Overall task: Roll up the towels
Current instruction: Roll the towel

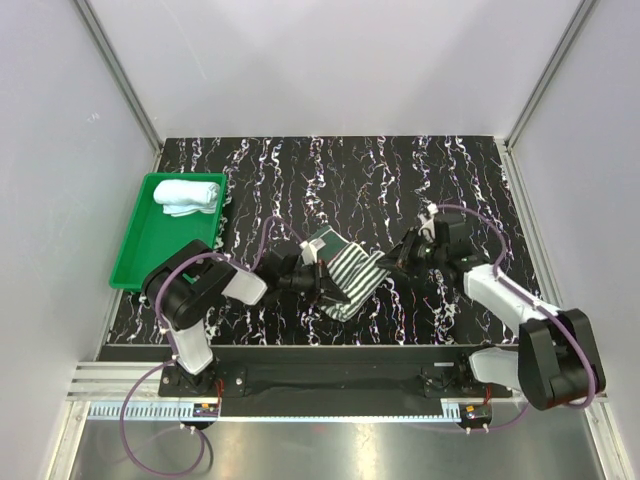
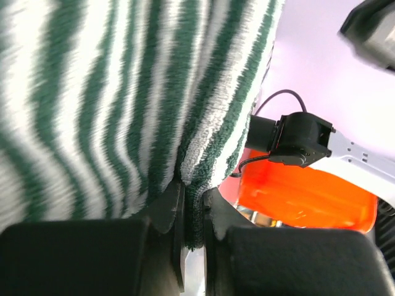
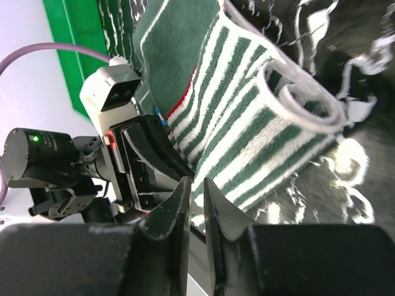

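Left gripper [image 2: 192, 197] is clamping the half-rolled striped towel [image 1: 352, 272] at frame center. Right gripper [image 3: 196, 190] hold unclear. Uneven pulling risks unrolling it.

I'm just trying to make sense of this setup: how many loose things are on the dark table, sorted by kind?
Towels: 2 (striped towel, pale rolled towel)
Trays: 1 (green tray)
Total: 3
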`<state>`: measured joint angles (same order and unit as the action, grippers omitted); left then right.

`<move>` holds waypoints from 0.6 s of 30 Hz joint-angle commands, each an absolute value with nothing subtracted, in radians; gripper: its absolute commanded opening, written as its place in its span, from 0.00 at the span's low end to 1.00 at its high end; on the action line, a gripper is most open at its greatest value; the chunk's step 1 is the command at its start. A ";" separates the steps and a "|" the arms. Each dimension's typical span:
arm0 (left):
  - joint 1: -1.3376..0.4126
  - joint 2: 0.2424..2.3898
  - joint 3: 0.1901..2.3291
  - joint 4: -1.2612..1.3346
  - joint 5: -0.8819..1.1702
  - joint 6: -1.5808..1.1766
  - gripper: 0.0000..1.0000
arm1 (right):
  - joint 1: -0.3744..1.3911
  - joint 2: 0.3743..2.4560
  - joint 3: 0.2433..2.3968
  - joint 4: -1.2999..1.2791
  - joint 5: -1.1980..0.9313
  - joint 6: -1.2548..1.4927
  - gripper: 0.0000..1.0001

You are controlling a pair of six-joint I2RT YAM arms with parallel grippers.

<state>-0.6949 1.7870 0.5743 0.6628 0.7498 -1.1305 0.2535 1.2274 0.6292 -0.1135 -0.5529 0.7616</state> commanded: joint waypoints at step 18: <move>-0.689 1.669 0.498 0.435 0.488 -1.030 0.39 | 0.376 1.712 0.457 0.626 -0.589 0.934 0.12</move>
<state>-0.6891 1.7428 0.4847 0.6743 0.6308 -1.1606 0.3721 1.6630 0.4644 0.6079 -0.6308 0.9665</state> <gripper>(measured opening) 0.310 0.122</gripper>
